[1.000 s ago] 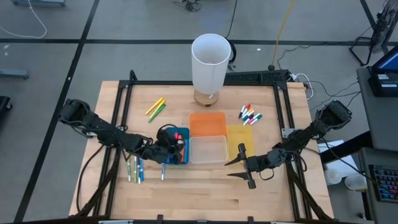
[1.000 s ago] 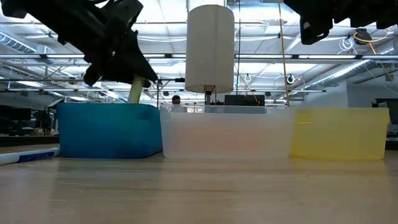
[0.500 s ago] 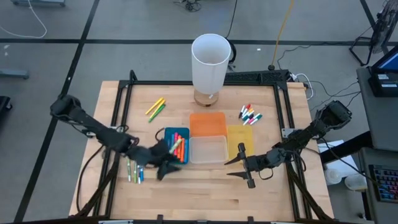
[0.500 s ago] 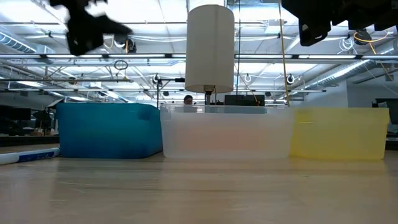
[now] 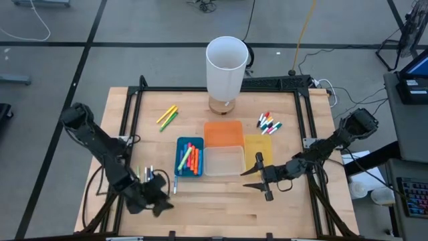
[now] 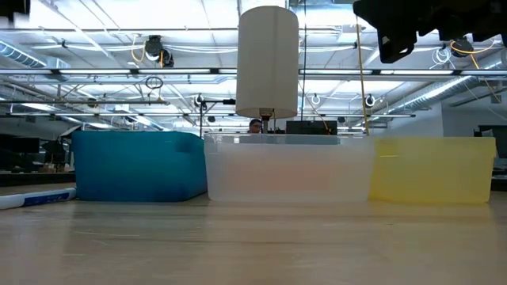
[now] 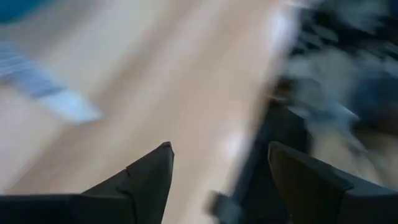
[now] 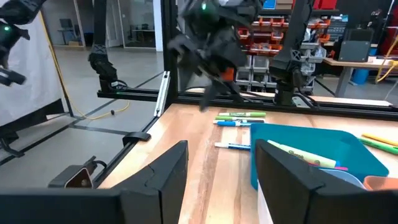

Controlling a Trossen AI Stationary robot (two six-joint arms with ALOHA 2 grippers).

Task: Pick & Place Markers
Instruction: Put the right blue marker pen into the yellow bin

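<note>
Several markers [image 5: 189,158] lie in the blue bin [image 5: 178,167]. More markers lie loose on the wood: a few [image 5: 144,175] near the left frame rail, one [image 5: 175,184] in front of the blue bin, yellow and green ones [image 5: 167,116] at the far left, and white ones with coloured caps [image 5: 269,124] at the far right. My left gripper [image 5: 157,199] hangs open near the table's near-left corner, its fingers [image 7: 146,177] with nothing between them. My right gripper [image 5: 249,179] stands open in front of the yellow bin [image 5: 259,148], touching nothing.
An orange bin [image 5: 223,132] and a clear bin [image 5: 223,161] stand between the blue and yellow ones. A tall white cylinder [image 5: 226,67] stands at the far middle. A black frame rail [image 5: 130,120] runs along the table's edges. Bare wood lies along the near edge.
My left gripper was over the blue bin with a pale green marker standing in it. It has opened and let the marker go into the bin. It has then swung toward the table's near-left corner. My right gripper has kept still.
</note>
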